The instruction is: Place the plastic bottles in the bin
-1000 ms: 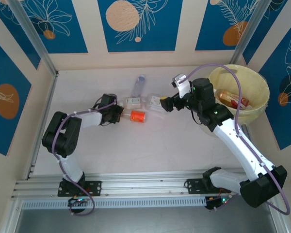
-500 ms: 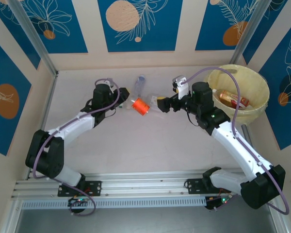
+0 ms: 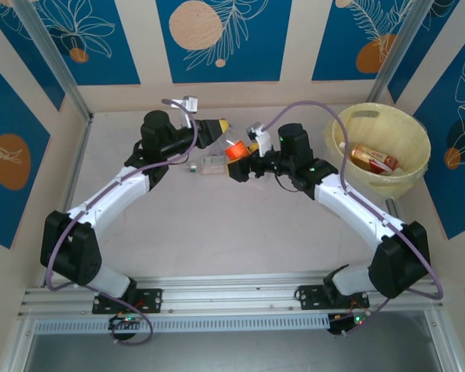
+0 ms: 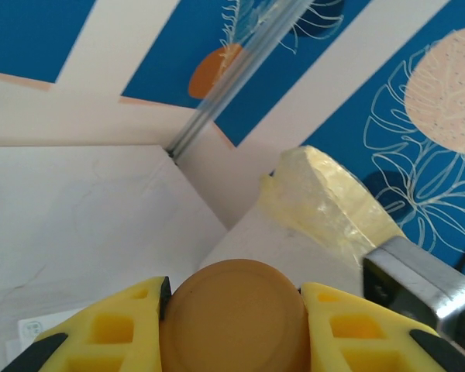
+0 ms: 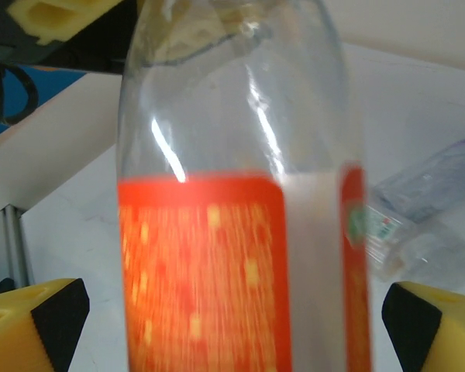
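Orange-label bottle (image 3: 234,149) mid-handover, I think: left gripper (image 4: 232,329) clamps its cap, right gripper (image 5: 236,314) gapes around the body; should close, then bin (image 3: 380,108).

Left gripper (image 3: 219,125) raised orange bottle (image 3: 234,149) to right gripper (image 3: 244,160)

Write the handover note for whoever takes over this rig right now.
Left tool: shut on the cap of the orange-labelled bottle, held up between the arms.
Right tool: open, one finger on each side of that bottle's body, not closed on it.
Bin: far right, with at least one copper-red bottle inside.
Left to do: complete the pass and drop this bottle in the bin. Then fetch the white-labelled clear bottle lying on the table. The arms may hide others.
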Controlling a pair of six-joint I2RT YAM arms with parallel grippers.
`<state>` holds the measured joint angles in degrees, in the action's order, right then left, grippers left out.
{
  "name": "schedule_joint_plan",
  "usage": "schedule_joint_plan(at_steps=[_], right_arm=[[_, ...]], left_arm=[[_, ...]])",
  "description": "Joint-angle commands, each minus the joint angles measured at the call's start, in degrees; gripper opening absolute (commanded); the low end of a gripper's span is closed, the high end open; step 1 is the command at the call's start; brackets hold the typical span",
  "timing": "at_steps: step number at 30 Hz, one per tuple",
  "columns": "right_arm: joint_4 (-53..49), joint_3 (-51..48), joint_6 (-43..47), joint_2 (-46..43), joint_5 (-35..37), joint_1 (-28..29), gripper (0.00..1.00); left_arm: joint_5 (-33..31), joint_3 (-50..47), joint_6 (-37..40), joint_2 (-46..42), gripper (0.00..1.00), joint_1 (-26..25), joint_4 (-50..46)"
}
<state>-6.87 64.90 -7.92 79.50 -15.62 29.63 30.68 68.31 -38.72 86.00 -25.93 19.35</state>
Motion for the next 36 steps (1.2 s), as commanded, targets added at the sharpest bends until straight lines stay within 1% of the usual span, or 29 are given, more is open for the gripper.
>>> schedule_joint_plan(at_steps=[1,2,4,6,8,9,10,12,13,14,15,16,18,21,22,25,26,27,29,31,33,36], right_arm=[[0.14,3.90,-1.09,2.83,-5.11,0.87,0.99],[0.42,4.33,-1.82,3.72,-5.22,1.01,0.99],[0.80,4.85,-2.96,4.63,-4.30,0.96,0.91],[1.54,4.74,-2.90,5.10,-3.88,1.03,0.80],[2.13,4.41,-2.80,4.90,-3.03,1.21,0.62],[1.69,4.52,-2.66,4.91,-2.66,1.23,0.57],[1.16,4.58,-2.47,4.96,-2.15,1.23,0.53],[0.43,4.55,-1.80,4.85,-0.85,1.23,0.48],[-0.12,4.58,-1.50,4.66,-0.07,1.14,0.47],[-0.65,4.56,-1.06,4.44,0.65,1.09,0.46],[-1.06,4.54,-0.81,4.14,1.28,0.97,0.45],[-1.52,4.37,-0.49,3.50,2.08,0.82,0.45],[-2.65,4.06,0.36,2.14,3.30,0.32,0.44],[-6.17,3.87,2.16,-0.35,5.85,-1.06,0.42],[-7.66,3.94,2.54,-1.28,7.01,-1.79,0.42],[-11.76,3.84,3.70,-5.09,9.88,-4.45,0.41],[-12.84,3.80,3.87,-6.70,10.09,-5.70,0.41],[-13.74,3.82,4.02,-8.02,9.83,-6.98,0.41],[-16.19,4.82,3.96,-10.88,9.27,-10.23,0.41],[-18.70,6.60,3.81,-12.75,8.12,-13.97,0.41],[-20.54,8.49,4.10,-14.11,8.26,-17.52,0.42],[-22.17,11.59,4.56,-16.00,13.72,-22.19,0.43]], left_arm=[[4.42,2.17,1.21,0.48,0.00,-1.13,2.60],[4.69,2.25,1.10,0.62,0.00,-1.18,2.70],[5.15,2.22,1.06,0.65,0.00,-1.30,2.94],[5.31,2.29,1.09,0.65,0.00,-1.35,2.81],[5.28,2.31,1.28,0.66,0.00,-1.32,2.32],[5.32,2.30,1.39,0.66,0.00,-1.38,2.10],[5.27,2.21,1.38,0.58,0.00,-1.40,2.05],[4.90,2.23,1.17,0.58,0.00,-1.38,1.77],[4.24,2.34,1.07,0.49,0.04,-1.38,1.06],[3.37,2.54,1.16,0.39,0.45,-1.39,0.07],[1.99,2.54,1.21,0.17,0.96,-1.33,-1.14],[-0.07,2.53,1.48,-0.22,1.00,-1.40,-2.82],[-4.78,2.30,2.33,-1.05,1.00,-1.34,-5.55],[-10.23,0.55,2.44,-2.74,1.00,-1.18,-6.57],[-13.39,-0.53,2.04,-3.68,1.00,-1.11,-6.48],[-29.05,-5.82,-0.53,-7.08,1.00,-0.99,-6.24],[-32.86,-7.73,-1.21,-7.79,1.00,-0.52,-5.84],[-34.34,-9.12,-2.40,-8.24,1.00,0.11,-5.43],[-33.52,-11.51,-4.27,-8.42,1.00,1.46,-3.94],[-33.64,-12.52,-5.16,-8.00,1.00,1.92,-4.81],[-35.09,-13.00,-5.75,-7.03,1.00,2.00,-6.37],[-34.25,-12.60,-5.68,-4.63,1.00,2.68,-9.80]])
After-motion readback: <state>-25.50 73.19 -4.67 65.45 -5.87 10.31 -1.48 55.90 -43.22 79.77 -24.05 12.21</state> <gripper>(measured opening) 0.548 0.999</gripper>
